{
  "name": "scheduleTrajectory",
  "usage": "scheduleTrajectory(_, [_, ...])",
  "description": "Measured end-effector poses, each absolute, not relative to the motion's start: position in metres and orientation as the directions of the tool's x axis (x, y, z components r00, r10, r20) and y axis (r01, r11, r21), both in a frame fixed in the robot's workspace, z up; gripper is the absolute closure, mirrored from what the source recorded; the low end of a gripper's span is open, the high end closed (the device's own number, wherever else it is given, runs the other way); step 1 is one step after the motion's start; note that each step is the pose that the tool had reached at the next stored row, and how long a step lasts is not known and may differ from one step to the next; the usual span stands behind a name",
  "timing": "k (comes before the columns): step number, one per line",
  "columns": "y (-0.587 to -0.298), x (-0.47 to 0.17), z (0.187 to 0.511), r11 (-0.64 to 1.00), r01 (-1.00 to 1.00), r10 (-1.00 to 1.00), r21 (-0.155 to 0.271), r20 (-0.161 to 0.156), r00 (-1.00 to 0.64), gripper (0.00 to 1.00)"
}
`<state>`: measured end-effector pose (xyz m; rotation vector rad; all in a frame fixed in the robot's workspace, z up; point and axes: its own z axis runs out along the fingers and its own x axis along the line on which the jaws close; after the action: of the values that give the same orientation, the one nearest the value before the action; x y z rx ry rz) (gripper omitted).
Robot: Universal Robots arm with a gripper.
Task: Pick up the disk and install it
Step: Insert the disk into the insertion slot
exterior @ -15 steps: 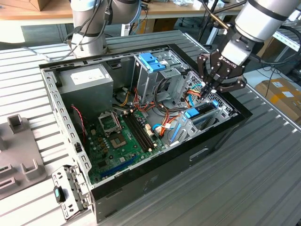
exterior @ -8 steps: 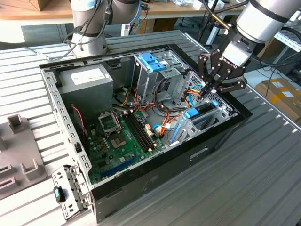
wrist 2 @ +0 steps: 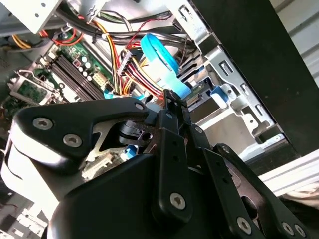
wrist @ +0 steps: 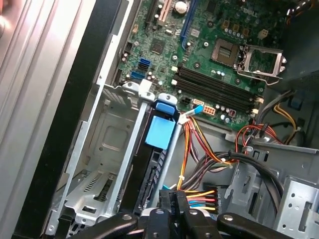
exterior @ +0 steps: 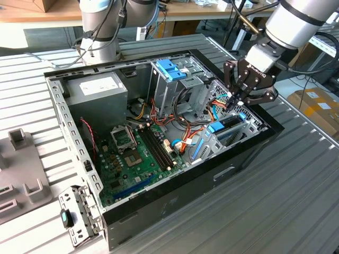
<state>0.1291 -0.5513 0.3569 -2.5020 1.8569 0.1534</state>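
Note:
The disk (exterior: 229, 123) stands on edge in the metal drive bay at the right end of the open computer case (exterior: 175, 201), as the exterior view shows it, with a blue rail and a blue tab beside it. In the first wrist view the disk (wrist: 152, 169) is a dark slab under a blue tab. My gripper (exterior: 237, 101) hangs just above the disk's far end with its fingers together and nothing visible between them. The shut fingertips are also seen in both wrist views (wrist: 173, 196) (wrist 2: 169, 97), next to a bunch of coloured wires.
Inside the case are the green motherboard (exterior: 143, 153), a grey power supply box (exterior: 98, 90), a tall metal cage with a blue top (exterior: 172, 69) and loose cables (exterior: 183, 132). A second arm's base (exterior: 100, 32) stands behind the case. A grey fixture (exterior: 21, 169) lies at the left.

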Motion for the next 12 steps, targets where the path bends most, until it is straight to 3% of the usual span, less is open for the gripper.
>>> scheduleTrajectory(12, [-0.5513, 0.1291, 0.3556, -0.146, -0.988, -0.986, 0.043, -0.084, 0.142, 0.84])
